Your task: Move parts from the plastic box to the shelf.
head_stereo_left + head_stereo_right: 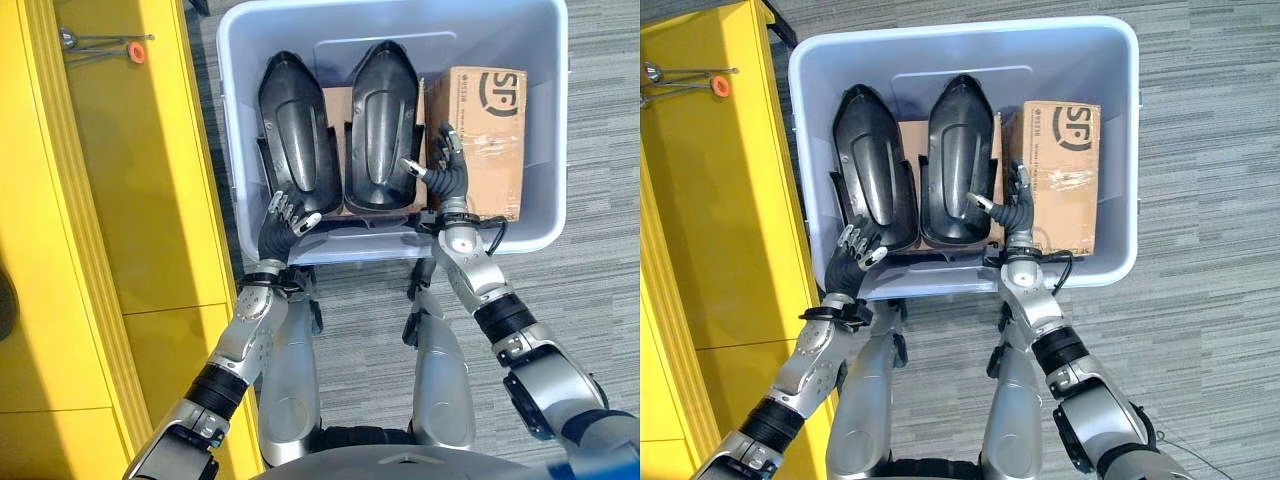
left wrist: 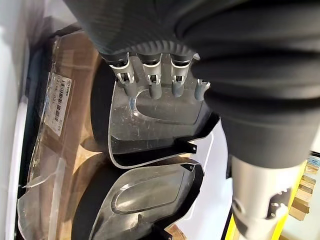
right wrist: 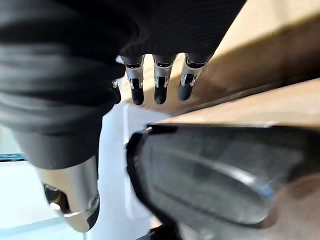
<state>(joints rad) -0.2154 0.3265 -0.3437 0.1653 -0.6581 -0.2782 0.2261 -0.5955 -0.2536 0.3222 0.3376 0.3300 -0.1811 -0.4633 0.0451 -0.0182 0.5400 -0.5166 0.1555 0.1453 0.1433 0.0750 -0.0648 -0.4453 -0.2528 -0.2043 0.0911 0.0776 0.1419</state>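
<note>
Two black parts (image 1: 300, 125) (image 1: 380, 125) lie side by side in the plastic box (image 1: 240, 60) beside a cardboard carton (image 1: 485, 130), none apparently on the yellow shelf (image 1: 110, 200) yet, while the left hand (image 1: 285, 215) and right hand (image 1: 440, 170) reach in with relaxed fingers, grasping nothing.

Pretty sleek bot: silver-grey arms with black bands, dark ribbed wrist covers, silver fingers (image 1: 442, 140) tipped in dark rubbery caps.
</note>
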